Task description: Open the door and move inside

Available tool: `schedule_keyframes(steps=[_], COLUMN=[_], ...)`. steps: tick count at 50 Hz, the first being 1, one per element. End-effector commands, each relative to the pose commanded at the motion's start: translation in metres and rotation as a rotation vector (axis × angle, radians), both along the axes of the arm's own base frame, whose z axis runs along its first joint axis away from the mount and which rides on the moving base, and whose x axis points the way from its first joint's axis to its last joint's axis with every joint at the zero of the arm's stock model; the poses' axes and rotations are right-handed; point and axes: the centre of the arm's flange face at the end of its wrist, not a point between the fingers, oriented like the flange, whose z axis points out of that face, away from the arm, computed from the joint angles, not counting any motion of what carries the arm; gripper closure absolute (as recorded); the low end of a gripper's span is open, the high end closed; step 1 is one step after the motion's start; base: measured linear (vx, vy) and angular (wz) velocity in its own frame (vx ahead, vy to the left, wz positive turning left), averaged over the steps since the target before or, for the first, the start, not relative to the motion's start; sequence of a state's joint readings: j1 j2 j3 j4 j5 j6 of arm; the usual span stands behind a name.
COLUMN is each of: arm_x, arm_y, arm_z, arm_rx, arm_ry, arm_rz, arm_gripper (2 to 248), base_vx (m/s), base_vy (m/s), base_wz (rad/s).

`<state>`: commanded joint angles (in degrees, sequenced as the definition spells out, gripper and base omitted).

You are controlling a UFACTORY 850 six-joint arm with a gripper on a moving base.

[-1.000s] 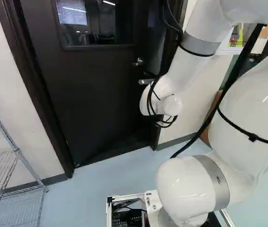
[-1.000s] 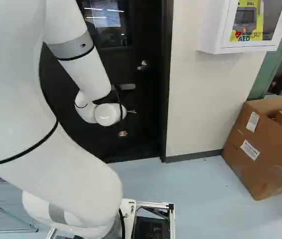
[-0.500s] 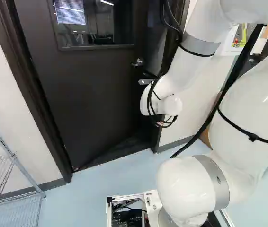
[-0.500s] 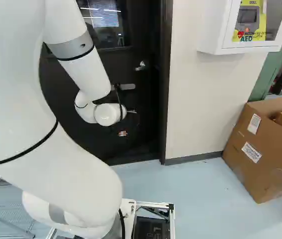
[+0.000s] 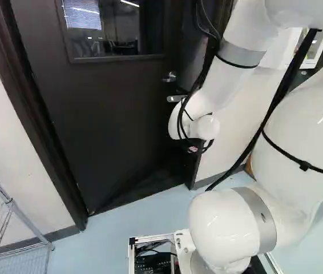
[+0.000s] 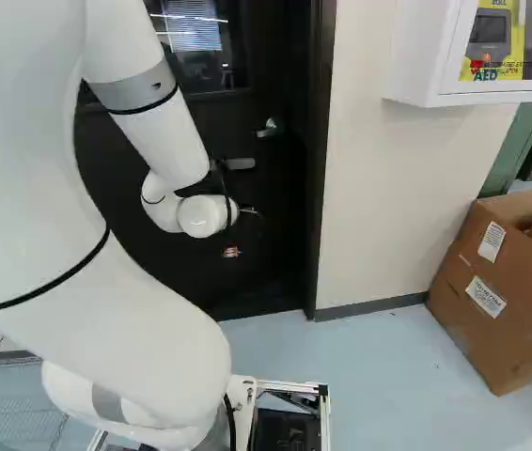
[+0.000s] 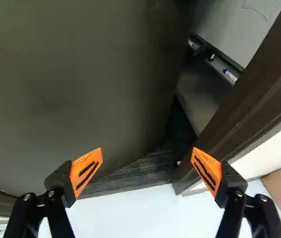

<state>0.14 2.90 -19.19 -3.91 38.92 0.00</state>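
The door (image 5: 110, 120) stands ajar, at ten to eleven o'clock in the left base view, with its leaf angled inward, so pushing suits it better than pulling.

Leftmost, at eight o'clock there, a wire shelf (image 5: 14, 209) stands beside the dark frame (image 5: 39, 128) – worth minding if the base swings wide. The door handle (image 5: 170, 77) sits near twelve o'clock, with nothing gripping it; with the leaf off its frame, it probably needs no more turning.

The arm (image 5: 238, 60) reaches ahead and down, setting the tool (image 7: 147, 153) below the handle, near the leaf's free edge, likely because a push there gets the most swing for the least force. The tool is spread wide, its orange pads (image 7: 86, 171) apart and pinching nothing; whether any part of it touches the leaf, I cannot tell. Taking twelve as straight ahead of the tool, the gap opens at one o'clock and the right jamb (image 7: 240, 109) runs at two – close enough that a drift that way could snag a finger.

Farther right, in the right base view, a wall cabinet (image 6: 416, 56) hangs between one and two o'clock, and a cardboard box (image 6: 496, 324) sits at four. Next, the base should probably creep forward, letting the arm carry the leaf inward.
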Motion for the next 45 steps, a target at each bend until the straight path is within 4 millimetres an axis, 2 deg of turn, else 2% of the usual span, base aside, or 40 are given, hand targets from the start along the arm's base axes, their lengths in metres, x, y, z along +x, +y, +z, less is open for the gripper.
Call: schedule_keyframes(steps=[36,45], arm_x=[0.0,0.0], arm_y=[0.0,0.0], arm_z=[0.0,0.0], arm_rx=[0.0,0.0], arm_ry=[0.0,0.0], arm_rz=[0.0,0.0], arm_gripper=[3,3], base_vx=[0.105,0.117], base_vy=[0.037,0.092], base_wz=[-0.234,-0.152])
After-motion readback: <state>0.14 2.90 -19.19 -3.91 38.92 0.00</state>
